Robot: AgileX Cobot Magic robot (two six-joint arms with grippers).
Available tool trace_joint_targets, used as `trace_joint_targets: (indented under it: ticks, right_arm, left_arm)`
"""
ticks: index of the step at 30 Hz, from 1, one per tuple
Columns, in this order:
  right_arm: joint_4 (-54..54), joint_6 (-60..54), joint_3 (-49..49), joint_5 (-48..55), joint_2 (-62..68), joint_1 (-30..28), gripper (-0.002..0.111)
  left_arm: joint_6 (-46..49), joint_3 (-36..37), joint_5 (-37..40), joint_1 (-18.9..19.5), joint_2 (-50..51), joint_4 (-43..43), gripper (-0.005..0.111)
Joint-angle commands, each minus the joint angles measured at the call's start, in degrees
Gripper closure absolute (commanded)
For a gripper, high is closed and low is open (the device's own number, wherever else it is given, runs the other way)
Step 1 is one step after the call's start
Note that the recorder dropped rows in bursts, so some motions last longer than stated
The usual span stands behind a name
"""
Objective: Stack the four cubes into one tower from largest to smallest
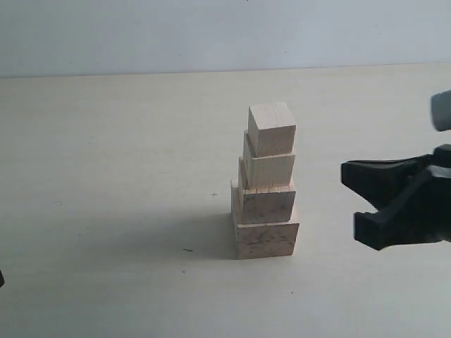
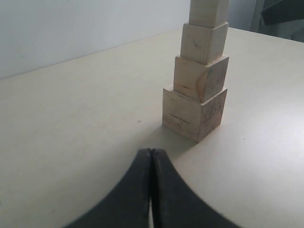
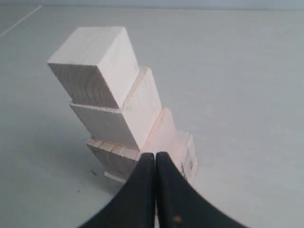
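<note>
Pale cream surface: one stepped tower of pale unpainted wooden cubes near its middle.

Four cubes counted: largest cube at base, second cube, third cube, smallest cube on top.

Judged light, rigid, dry-grained. Pinch opposite flat faces. A side push would likely tip the tower.

Two claws: right black claw at 3 o'clock of tower, left black claw clear of it. Both pressed together, empty.

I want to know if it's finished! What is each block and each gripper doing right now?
tower: upright, four cubes high, nothing touching it
largest cube: at the bottom, on the table
smallest cube: on top, not held
left gripper: shut, empty, apart from the tower
right gripper: shut, empty, apart from the tower
</note>
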Motion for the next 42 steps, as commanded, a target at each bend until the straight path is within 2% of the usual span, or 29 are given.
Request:
trace_joint_targets:
  ticks: [1, 7, 9, 12, 18, 22, 39, 42]
  right_arm:
    - [1.37, 2.51, 0.74, 1.81, -11.3, -0.12, 0.108]
    - [7.42, 2.75, 0.74, 1.68, -16.49, -0.12, 0.108]
    - [4.45, 2.75, 0.74, 2.04, -16.49, -0.12, 0.108]
    - [-7.12, 2.75, 1.42, 8.87, -20.08, -0.32, 0.108]
    - [-5.98, 2.75, 11.54, 9.36, -34.31, -5.65, 0.108]
    - [0.7, 2.75, 17.13, 6.98, -39.44, -8.06, 0.108]
    - [3.08, 2.64, 17.13, 7.19, -41.81, -8.06, 0.108]
    - [2.97, -4.82, 17.13, 7.59, -42.38, -8.06, 0.108]
  left_arm:
    - [0.0, 0.18, -0.06, 0.06, -0.38, 0.07, 0.107]
    - [0.0, 0.18, -0.06, 0.06, -0.38, 0.07, 0.107]
    - [0.0, 0.18, -0.06, 0.06, -0.38, 0.07, 0.107]
    - [0.0, 0.18, -0.06, 0.06, -0.38, 0.07, 0.107]
    - [0.0, 0.18, -0.06, 0.06, -0.38, 0.07, 0.107]
    - [0.0, 0.18, -0.06, 0.06, -0.38, 0.07, 0.107]
    - [0.0, 0.18, -0.06, 0.06, -0.38, 0.07, 0.107]
    - [0.0, 0.18, -0.06, 0.06, -0.38, 0.07, 0.107]
